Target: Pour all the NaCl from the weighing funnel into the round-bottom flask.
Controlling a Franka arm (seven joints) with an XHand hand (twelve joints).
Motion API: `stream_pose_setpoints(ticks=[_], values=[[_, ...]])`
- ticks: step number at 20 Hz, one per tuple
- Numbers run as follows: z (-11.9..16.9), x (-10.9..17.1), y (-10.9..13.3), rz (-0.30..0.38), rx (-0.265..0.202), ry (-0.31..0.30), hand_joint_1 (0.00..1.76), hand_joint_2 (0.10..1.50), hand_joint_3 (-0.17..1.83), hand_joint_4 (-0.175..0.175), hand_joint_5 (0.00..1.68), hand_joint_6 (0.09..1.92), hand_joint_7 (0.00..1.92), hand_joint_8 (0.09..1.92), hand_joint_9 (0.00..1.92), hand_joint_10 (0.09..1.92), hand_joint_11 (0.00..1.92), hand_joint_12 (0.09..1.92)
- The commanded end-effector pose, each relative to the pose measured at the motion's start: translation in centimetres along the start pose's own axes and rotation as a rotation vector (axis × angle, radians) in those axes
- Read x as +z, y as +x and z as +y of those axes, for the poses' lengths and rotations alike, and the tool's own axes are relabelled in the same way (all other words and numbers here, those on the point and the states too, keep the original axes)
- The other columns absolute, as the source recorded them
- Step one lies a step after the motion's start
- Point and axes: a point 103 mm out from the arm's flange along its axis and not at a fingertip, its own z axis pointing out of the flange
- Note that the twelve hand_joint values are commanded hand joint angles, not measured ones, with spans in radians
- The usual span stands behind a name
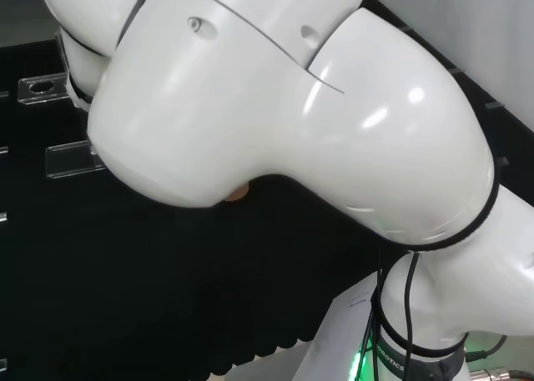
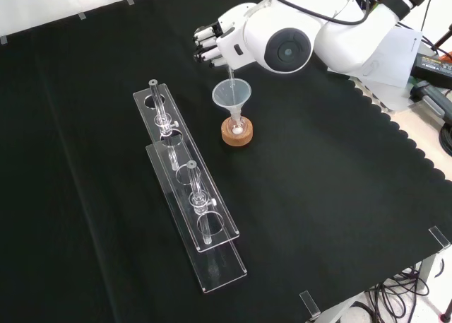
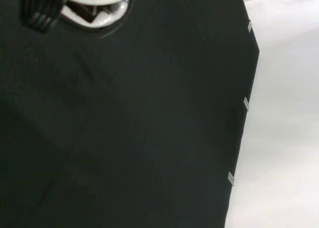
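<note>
In the front view the hand (image 2: 214, 43) hangs at the top centre, its dark fingers (image 2: 205, 46) curled. A thin clear stem of the weighing funnel (image 2: 229, 75) slants down out of the hand. Its tip reaches into a clear glass funnel (image 2: 231, 95). That funnel stands in the neck of the round-bottom flask (image 2: 238, 124), which rests on a cork ring (image 2: 237, 136). Something white shows at the flask's bottom. The weighing funnel's bowl is hidden by the hand. In the head view a sliver of cork ring (image 1: 239, 193) peeks from under the arm. The wrist view has part of the hand (image 3: 84, 3) over black cloth.
One long clear two-tier rack with small glass tubes lies left of the flask in the front view; its ends (image 1: 71, 157) show at the head view's left. Paper and cables (image 2: 424, 61) lie past the cloth's scalloped edge at the right.
</note>
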Motion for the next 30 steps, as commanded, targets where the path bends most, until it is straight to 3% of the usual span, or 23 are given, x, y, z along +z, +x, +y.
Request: stream_pose_setpoints(ticks=[1,30], values=[[-0.1,-0.4,0.0,-0.029,0.0,0.009,1.1,0.67,0.7,0.175,1.19,0.84,0.51,0.66,0.79,0.43,0.69,1.11],[-0.4,-2.1,0.4,-0.171,0.002,0.02,1.1,0.67,0.7,0.175,1.19,0.84,0.5,0.66,0.78,0.43,0.63,1.14]])
